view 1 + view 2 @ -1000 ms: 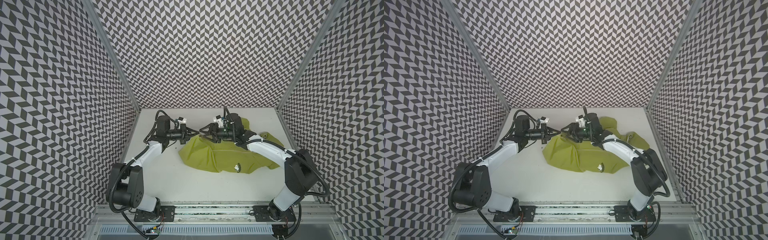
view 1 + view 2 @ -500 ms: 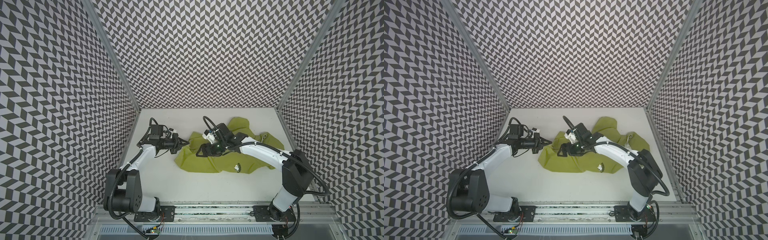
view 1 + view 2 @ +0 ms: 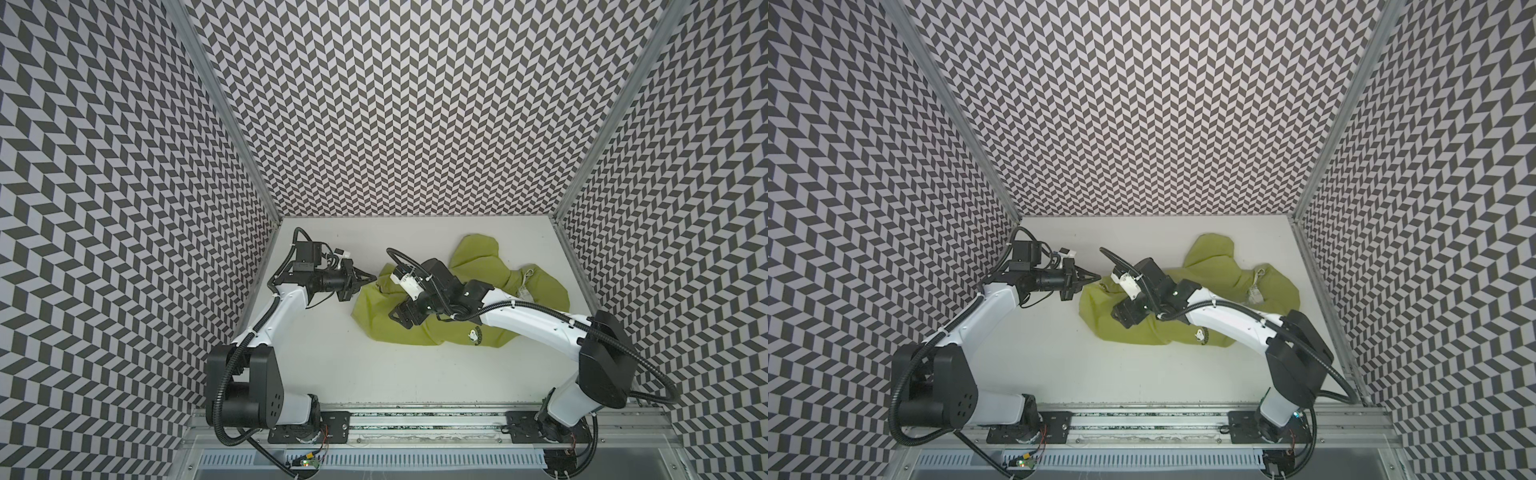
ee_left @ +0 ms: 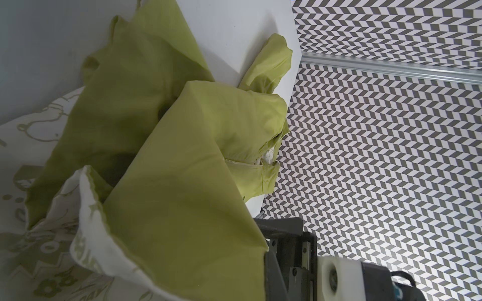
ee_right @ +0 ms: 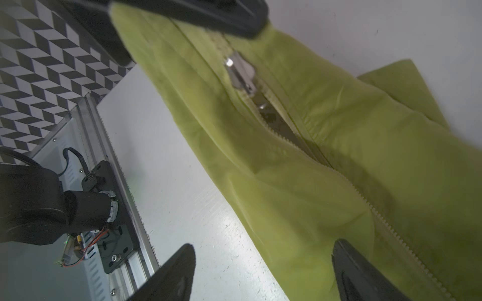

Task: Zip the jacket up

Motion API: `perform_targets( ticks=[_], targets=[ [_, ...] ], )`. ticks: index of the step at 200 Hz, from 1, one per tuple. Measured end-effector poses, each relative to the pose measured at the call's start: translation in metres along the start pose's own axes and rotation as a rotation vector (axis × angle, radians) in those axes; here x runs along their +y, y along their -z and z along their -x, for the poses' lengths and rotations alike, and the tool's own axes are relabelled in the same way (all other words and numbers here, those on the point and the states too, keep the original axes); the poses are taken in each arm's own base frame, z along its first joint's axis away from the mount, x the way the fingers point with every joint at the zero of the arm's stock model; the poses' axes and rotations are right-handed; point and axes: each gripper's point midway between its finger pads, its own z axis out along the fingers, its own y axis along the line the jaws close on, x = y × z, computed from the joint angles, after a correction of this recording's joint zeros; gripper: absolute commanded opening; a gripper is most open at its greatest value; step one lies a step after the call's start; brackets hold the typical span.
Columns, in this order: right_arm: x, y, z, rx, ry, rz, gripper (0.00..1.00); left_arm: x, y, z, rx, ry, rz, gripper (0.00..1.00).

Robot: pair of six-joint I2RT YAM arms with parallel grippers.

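The lime-green jacket point(image 3: 482, 262) point(image 3: 1212, 257) lies crumpled on the white table, right of centre, with its cartoon emblem point(image 3: 473, 334) near the front edge. My left gripper point(image 3: 370, 281) point(image 3: 1098, 277) is shut on the jacket's left end. In the right wrist view its black fingers point(image 5: 208, 13) clamp the fabric just beyond the silver zipper slider point(image 5: 241, 73). Past the slider the pale zipper teeth point(image 5: 378, 211) gape apart. My right gripper point(image 3: 401, 322) point(image 5: 263, 273) hovers open over the jacket point(image 5: 339, 130), one fingertip above bare table. White patterned lining point(image 4: 88, 234) shows at the lower left of the left wrist view.
Chevron-patterned walls close in the white table point(image 3: 374, 374) on three sides. An aluminium rail point(image 3: 415, 419) with both arm bases runs along the front. The right arm's white link point(image 3: 532, 320) crosses over the jacket's front part.
Both grippers have come down and forward from the back of the table, and the jacket has sunk flatter. The right gripper has opened and shifted toward the front over the fabric.
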Motion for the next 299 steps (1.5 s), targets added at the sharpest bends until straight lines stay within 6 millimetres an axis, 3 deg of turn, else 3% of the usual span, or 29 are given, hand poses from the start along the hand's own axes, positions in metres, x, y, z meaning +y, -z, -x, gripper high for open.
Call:
perform_targets(
  ticks=[43,73,98,128,154,174,197,212,299],
  targets=[
    [0.015,-0.001,0.022,-0.089,0.130,0.010,0.72,-0.008,-0.004,-0.006,0.030,0.008,-0.022,0.00],
    [0.013,-0.005,0.040,-0.139,0.166,-0.015,0.55,-0.018,-0.006,-0.008,0.046,-0.009,-0.038,0.00],
    [0.010,-0.013,0.047,-0.144,0.180,-0.029,0.54,-0.022,-0.007,-0.008,0.052,-0.011,-0.048,0.00],
    [0.005,-0.021,0.050,-0.141,0.184,-0.051,0.30,-0.023,-0.007,-0.009,0.057,-0.009,-0.053,0.00],
    [0.002,-0.021,0.048,-0.135,0.178,-0.072,0.00,-0.024,-0.007,-0.009,0.058,-0.010,-0.054,0.05],
    [0.001,-0.021,0.048,-0.131,0.181,-0.076,0.00,-0.024,-0.007,-0.009,0.057,-0.010,-0.053,0.15],
    [0.000,-0.021,0.045,-0.117,0.180,-0.076,0.00,-0.024,-0.007,-0.009,0.057,-0.013,-0.053,0.36],
    [0.001,-0.021,0.044,-0.112,0.180,-0.072,0.00,-0.023,-0.007,-0.009,0.057,-0.011,-0.051,0.42],
    [0.011,-0.014,0.045,-0.114,0.184,-0.025,0.00,-0.018,-0.024,-0.022,0.133,-0.025,0.005,0.41]
  ],
)
